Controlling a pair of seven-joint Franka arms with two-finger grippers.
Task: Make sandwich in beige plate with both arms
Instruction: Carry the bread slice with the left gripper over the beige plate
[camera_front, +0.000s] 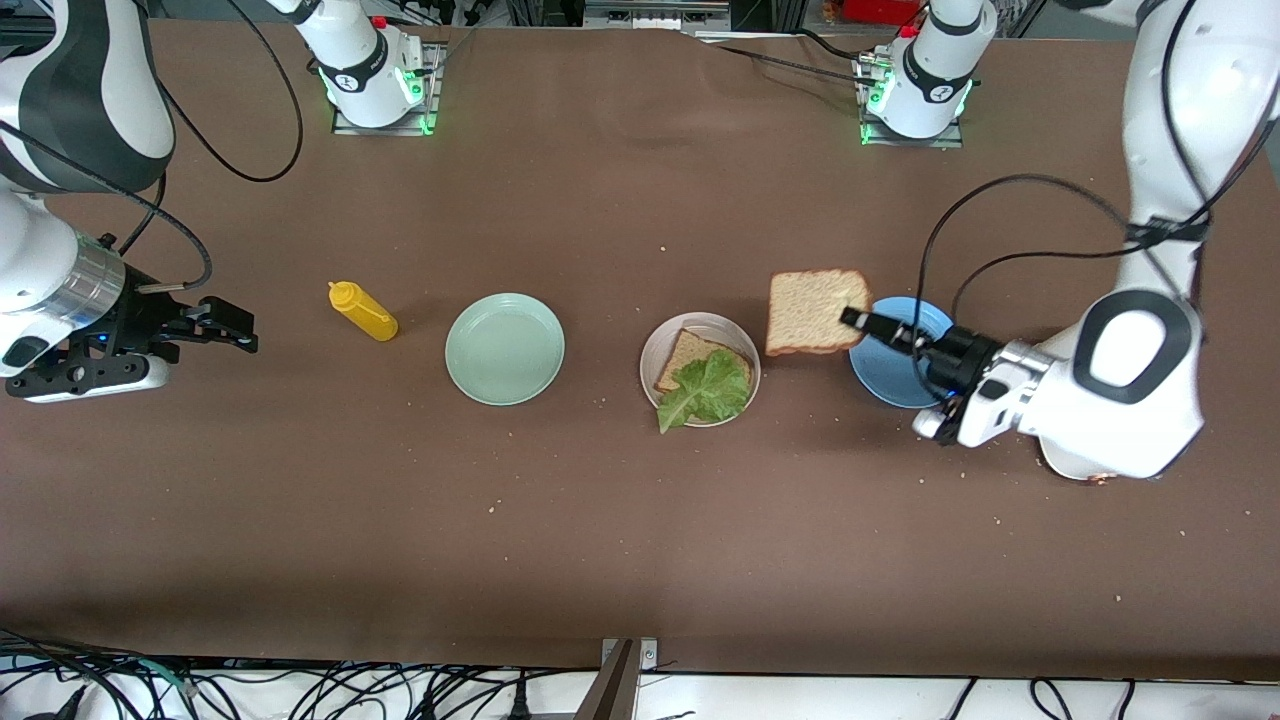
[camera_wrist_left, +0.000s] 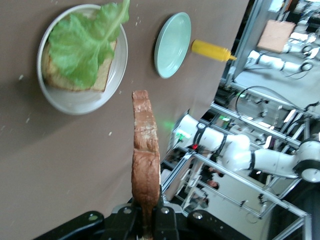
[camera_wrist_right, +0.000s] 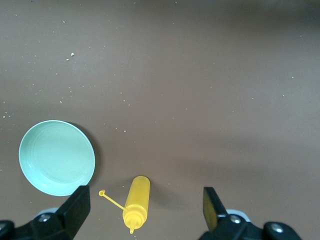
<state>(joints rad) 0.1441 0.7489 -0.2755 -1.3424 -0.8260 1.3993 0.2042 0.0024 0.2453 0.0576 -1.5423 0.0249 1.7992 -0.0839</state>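
Left gripper (camera_front: 852, 318) pinches a bread slice (camera_front: 812, 311) aloft between beige plate (camera_front: 662, 345) and blue plate (camera_front: 885, 383).

Table (camera_front: 640, 540): wide bare strip along the front-camera edge. Row across the middle: bottle (camera_front: 363, 311), mint plate (camera_front: 505, 349), beige plate (camera_front: 700, 370) with bread and lettuce (camera_front: 708, 392), blue plate (camera_front: 893, 375). Passable gaps between each.

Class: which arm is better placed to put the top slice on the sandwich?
Left. Its gripper already grips the bread slice beside the beige plate; the right gripper waits open past the mustard bottle.
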